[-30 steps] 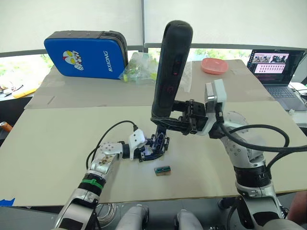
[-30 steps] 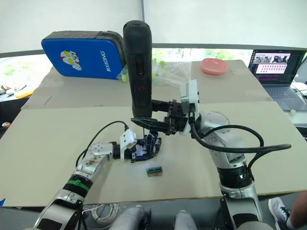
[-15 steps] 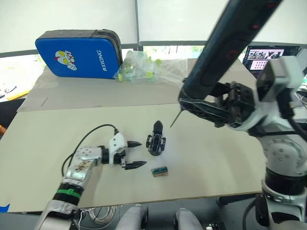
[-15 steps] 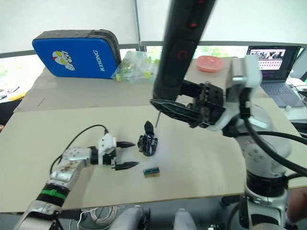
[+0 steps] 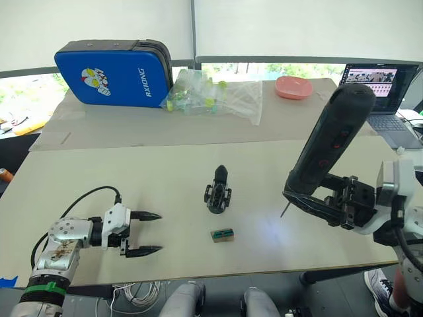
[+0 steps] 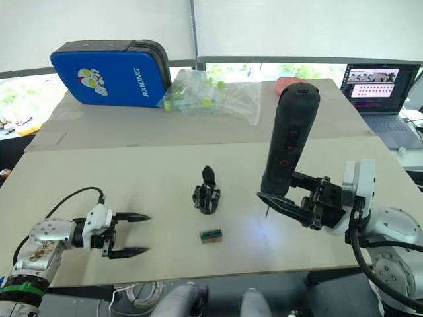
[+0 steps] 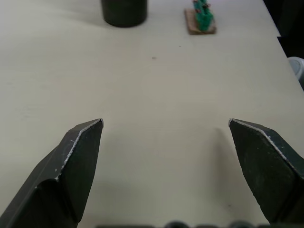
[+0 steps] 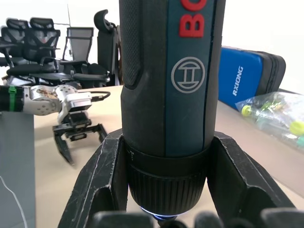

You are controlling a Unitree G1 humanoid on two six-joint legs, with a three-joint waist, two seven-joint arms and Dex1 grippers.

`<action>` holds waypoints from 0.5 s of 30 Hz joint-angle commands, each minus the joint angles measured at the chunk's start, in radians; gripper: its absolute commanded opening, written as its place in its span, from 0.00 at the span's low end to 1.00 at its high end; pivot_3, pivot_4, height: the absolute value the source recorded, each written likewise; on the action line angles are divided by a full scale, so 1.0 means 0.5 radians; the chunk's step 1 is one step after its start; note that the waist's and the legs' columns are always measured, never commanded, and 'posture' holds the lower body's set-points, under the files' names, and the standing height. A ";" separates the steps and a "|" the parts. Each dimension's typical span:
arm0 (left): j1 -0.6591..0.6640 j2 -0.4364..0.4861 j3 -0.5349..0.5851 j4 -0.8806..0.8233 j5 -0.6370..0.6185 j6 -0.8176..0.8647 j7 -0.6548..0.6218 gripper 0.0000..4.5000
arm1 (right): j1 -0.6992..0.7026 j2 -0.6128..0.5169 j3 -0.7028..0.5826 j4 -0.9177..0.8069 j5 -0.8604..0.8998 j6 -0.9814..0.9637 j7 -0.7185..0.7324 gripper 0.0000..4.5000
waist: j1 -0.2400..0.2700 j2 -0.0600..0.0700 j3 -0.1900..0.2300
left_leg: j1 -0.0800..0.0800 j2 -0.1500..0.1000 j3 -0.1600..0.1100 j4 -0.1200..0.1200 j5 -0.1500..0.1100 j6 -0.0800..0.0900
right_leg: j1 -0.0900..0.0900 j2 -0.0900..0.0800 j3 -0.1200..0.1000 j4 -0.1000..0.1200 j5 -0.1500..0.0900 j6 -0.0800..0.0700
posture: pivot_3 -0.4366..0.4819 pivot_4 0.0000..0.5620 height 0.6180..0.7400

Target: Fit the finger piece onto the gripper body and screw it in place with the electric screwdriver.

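1. Gripper body (image 5: 218,191) stands upright mid-table (image 5: 99,178), one unit, pointed finger up, touching neither of my grippers
2. Containers: one clear plastic bag (image 5: 211,96) at the far side holds yellow-green items, too small to count; one blue case (image 5: 114,72) beside it, closed
3. My right gripper (image 6: 301,201) is clamped on the electric screwdriver (image 6: 287,148), bit pointing down at the table, well right of the gripper body
4. My left gripper (image 5: 142,234) is spread wide and empty, low over the table
5. Right wrist view shows office chairs (image 8: 42,40); left wrist view shows the one small green block (image 7: 200,16) well ahead
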 commanded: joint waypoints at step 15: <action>0.056 -0.427 -0.570 -0.741 0.247 0.409 0.608 0.99 | -0.271 0.267 0.818 -0.159 -0.192 -0.214 -0.030 0.42 | 0.012 -0.006 0.004 | 0.000 -0.001 -0.001 0.011 -0.001 0.001 | 0.007 0.002 -0.010 -0.001 0.001 0.003 | 0.48 0.27 1.00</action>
